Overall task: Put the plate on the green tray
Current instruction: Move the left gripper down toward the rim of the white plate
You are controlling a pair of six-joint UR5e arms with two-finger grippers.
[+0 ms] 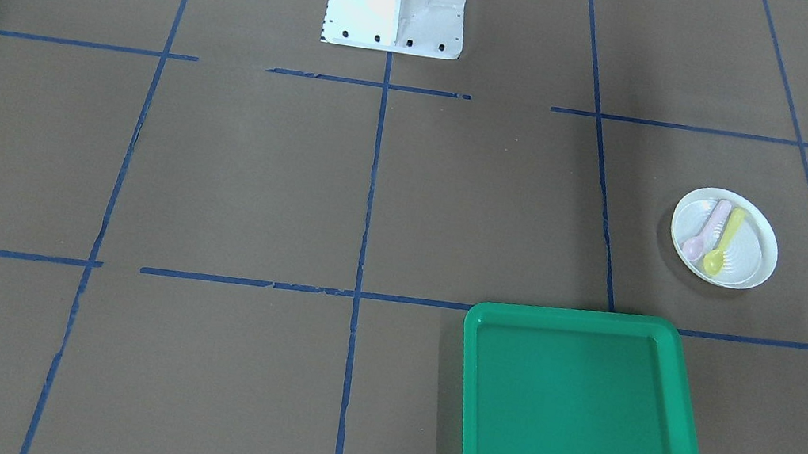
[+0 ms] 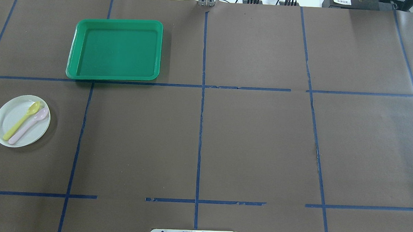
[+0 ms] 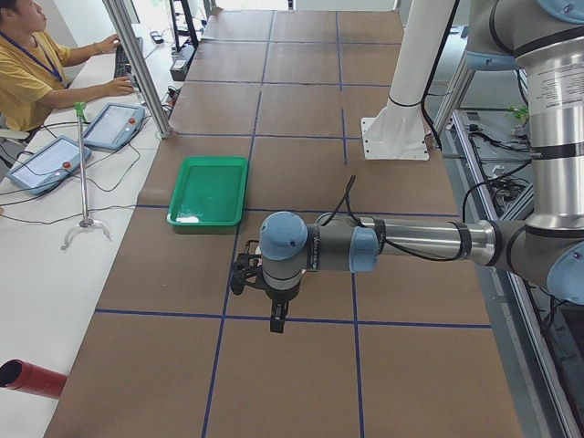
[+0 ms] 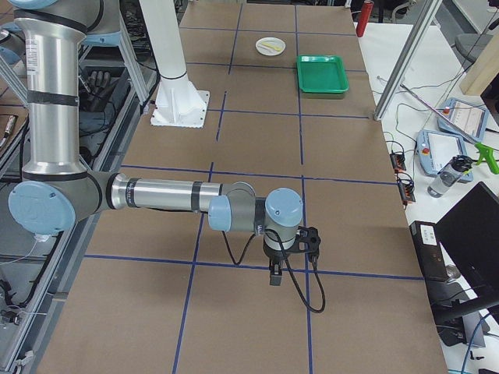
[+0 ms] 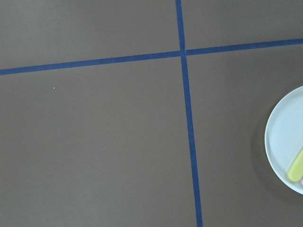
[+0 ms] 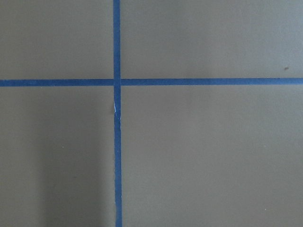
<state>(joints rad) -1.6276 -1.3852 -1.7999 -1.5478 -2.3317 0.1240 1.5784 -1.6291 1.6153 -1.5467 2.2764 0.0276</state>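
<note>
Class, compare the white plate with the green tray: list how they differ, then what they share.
The plate is round; the green tray is rectangular with rounded corners. The plate is white and far smaller than the green tray. The plate carries a yellow spoon and a pink spoon; the green tray holds nothing. Both lie flat on the table, apart, each with a raised rim.

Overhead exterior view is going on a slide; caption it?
White plate carrying a yellow spoon and a pink spoon, apart from the green tray.
</note>
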